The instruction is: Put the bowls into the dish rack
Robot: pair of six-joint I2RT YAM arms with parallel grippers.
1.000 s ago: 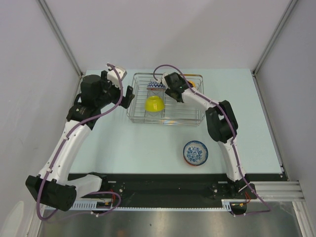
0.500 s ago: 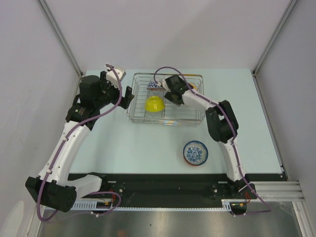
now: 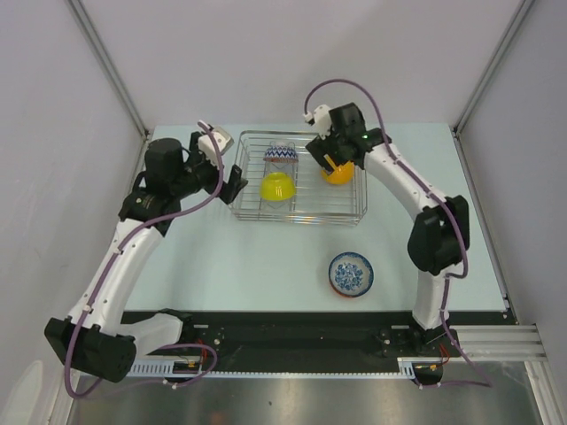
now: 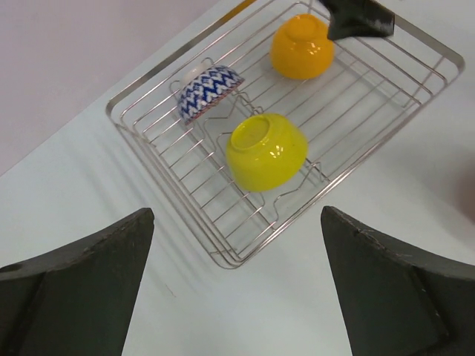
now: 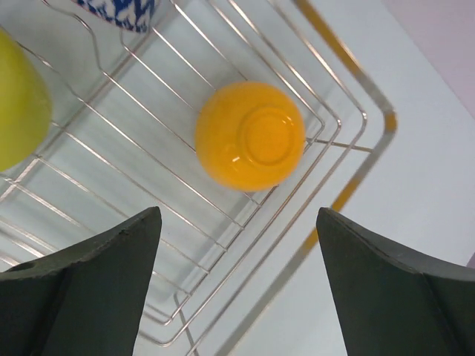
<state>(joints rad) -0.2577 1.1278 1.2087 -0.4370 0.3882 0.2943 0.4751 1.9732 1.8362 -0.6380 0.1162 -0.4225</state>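
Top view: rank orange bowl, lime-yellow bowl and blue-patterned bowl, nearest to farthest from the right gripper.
1. orange bowl, right end of the rack, under the right gripper.
2. lime-yellow bowl, rack middle.
3. blue-patterned bowl, on the table, outside the rack.

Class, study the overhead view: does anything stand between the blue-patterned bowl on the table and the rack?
Nothing visible does. The bowl sits apart from the rack, with no object between them.
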